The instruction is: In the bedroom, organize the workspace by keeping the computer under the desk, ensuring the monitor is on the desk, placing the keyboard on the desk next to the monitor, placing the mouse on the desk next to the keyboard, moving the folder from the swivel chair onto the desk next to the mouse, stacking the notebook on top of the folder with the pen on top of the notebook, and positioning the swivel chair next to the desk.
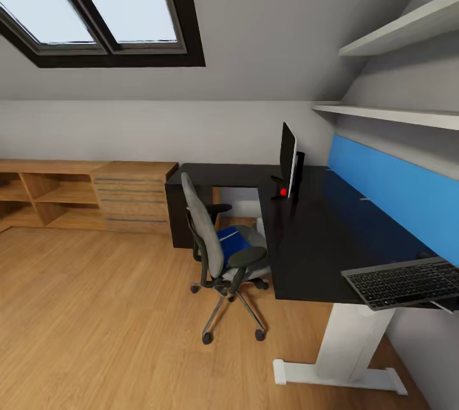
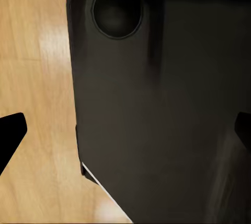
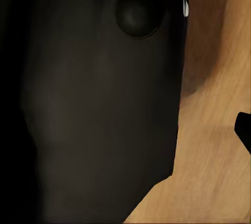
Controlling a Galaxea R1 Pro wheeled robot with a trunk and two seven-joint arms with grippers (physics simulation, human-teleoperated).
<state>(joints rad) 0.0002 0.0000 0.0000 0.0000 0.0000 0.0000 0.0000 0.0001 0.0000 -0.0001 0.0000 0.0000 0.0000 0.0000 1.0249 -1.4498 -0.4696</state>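
Attic workspace, head view: the black surface (image 1: 319, 238) is bare across its middle, between the monitor (image 1: 289, 158) standing at its far end and the keyboard (image 1: 405, 282) overhanging its near edge. The swivel chair (image 1: 220, 244), carrying the blue folder (image 1: 231, 239) on its seat, stands close against the surface's open side, blocking approach there. Low shelves (image 1: 389, 113) and the blue wall panel (image 1: 389, 187) bound the space above and behind; the plank floor (image 1: 95, 321) to the chair's left lies open.

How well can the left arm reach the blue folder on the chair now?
Probably not yet. The folder lies on the chair seat across open floor, partly behind the chair back.
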